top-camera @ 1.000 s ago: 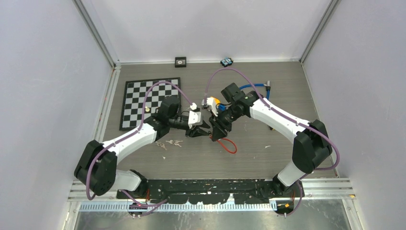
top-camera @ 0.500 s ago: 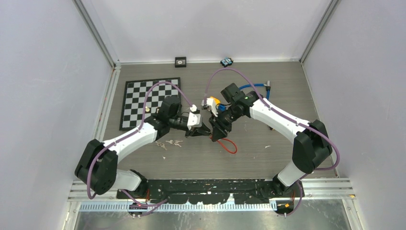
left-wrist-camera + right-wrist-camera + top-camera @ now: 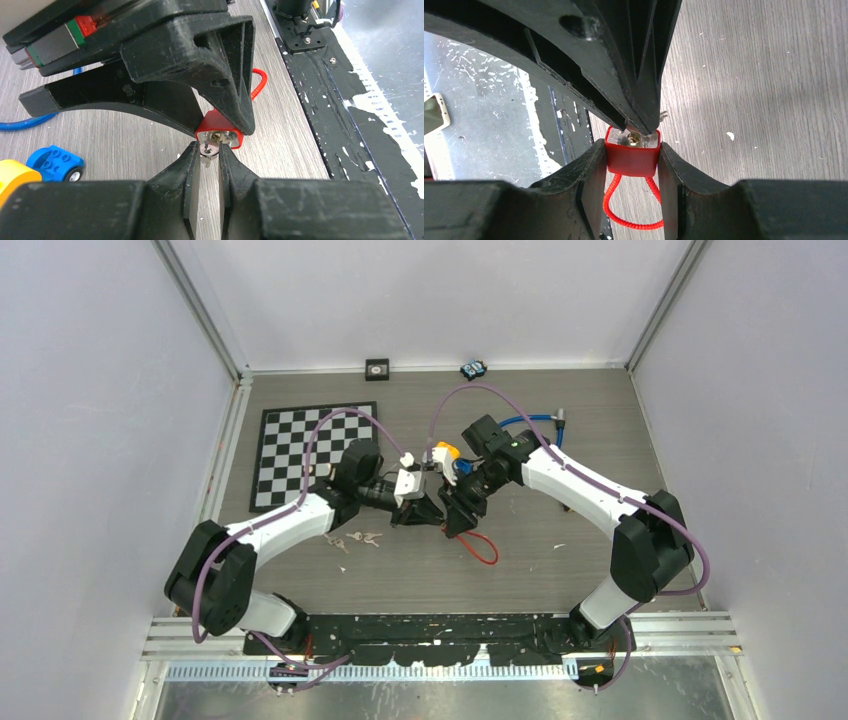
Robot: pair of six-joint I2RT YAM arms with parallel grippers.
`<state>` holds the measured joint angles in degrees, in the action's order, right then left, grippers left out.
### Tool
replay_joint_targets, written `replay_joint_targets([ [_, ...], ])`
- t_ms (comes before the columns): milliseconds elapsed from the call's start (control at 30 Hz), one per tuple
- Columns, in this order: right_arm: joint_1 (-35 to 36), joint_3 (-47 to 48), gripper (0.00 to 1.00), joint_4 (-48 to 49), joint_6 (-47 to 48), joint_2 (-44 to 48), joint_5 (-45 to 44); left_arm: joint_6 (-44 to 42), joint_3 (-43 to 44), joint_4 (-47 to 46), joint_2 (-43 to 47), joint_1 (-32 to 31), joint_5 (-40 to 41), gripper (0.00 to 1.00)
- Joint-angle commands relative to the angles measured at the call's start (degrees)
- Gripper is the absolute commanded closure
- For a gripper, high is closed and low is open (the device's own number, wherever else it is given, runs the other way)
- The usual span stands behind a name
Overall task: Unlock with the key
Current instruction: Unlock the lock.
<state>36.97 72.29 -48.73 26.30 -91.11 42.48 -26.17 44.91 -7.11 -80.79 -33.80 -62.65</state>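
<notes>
At the table's [image 3: 580, 430] centre: your left gripper [image 3: 209, 151] and right gripper [image 3: 631, 150] stood tip to tip.
Right gripper: you had it clamped on the red padlock [image 3: 631, 159], keyway toward the other arm.
Left gripper: pinched on the small key [image 3: 207, 148].
Key: at the padlock's keyway; depth unclear.

Bright, even diffuse light from overhead, only soft shadows under the arms [image 3: 290, 525] on the table [image 3: 400, 575]; wrist views are sharp at the red padlock [image 3: 631, 156] and key [image 3: 207, 148], near fingers [image 3: 187, 192] soft, wide-angle stretch at edges.
</notes>
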Motion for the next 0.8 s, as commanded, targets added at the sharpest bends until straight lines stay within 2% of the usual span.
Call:
replay_joint_targets([
  [0, 0.91, 1.27, 1.0, 4.15, -1.06, 2.16, 2.52, 2.27, 0.17, -5.16, -0.03, -2.02, -1.6, 1.0],
  [167, 0.91, 1.62, 1.0, 5.1, -1.92, 2.21, 1.65, 0.55, -0.86, -5.56, -0.06, -3.59, -2.91, 1.0],
  [300, 0.9, 1.42, 1.0, 5.58, -2.1, 2.29, -0.02, -5.06, -0.15, 1.31, 0.12, -4.51, -3.5, 1.0],
  [400, 0.91, 0.98, 1.0, 6.42, -2.27, 2.48, -1.36, -5.65, -0.21, 2.94, -0.05, -4.81, -4.02, 1.0],
  [567, 2.85, 0.9, 1.0, 7.3, -1.83, 2.49, -8.61, 1.79, 2.17, 2.86, -2.59, -5.14, -5.38, 1.0],
  [633, 3.49, 1.05, 1.0, 7.58, -1.77, 2.41, -10.53, 5.61, 1.26, -1.3, -2.87, -5.14, -6.25, 1.0],
  [767, 3.59, 1.25, 1.0, 7.6, -1.8, 1.87, -9.61, 5.3, -1.65, -6.68, -1.86, -5.48, -6.32, 1.0],
])
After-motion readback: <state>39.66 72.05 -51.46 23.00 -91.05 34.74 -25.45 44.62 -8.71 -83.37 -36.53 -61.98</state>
